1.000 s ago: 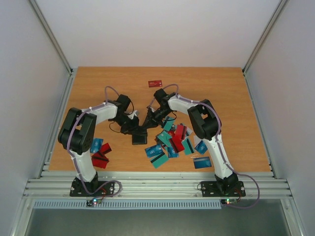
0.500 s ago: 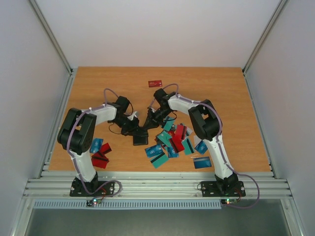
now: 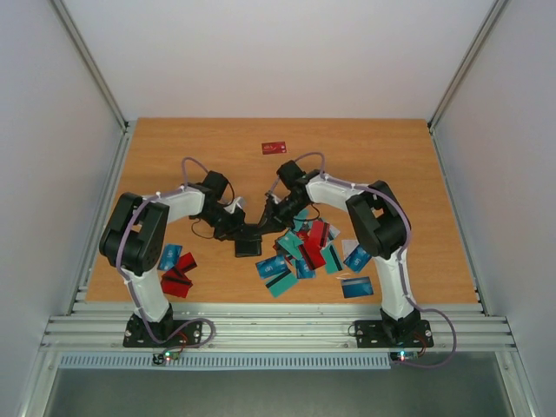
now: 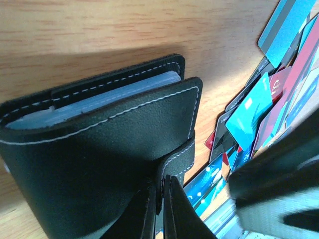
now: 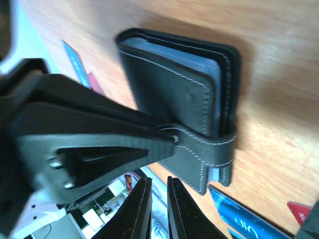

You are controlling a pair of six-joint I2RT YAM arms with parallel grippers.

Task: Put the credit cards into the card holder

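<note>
Lettering on the lone red card (image 3: 274, 148) is too small to read. Card holder (image 3: 248, 248) lies flat on the table (image 3: 382, 165), cover ajar, strap side toward the card pile. Left gripper (image 4: 160, 183) pinches its snap tab (image 4: 182, 154); right gripper (image 5: 158, 186) hovers beside it, nearly closed, empty

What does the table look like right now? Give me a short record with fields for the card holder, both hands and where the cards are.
card holder: black, folded, between the two hands
snap tab: wrapped over the holder's open edge
left hand: shut on the snap tab
right hand: almost shut, nothing seen between its fingers, just beside the tab
credit cards: most are piled right of the holder
small group: near left
red card: alone on the far side
</note>
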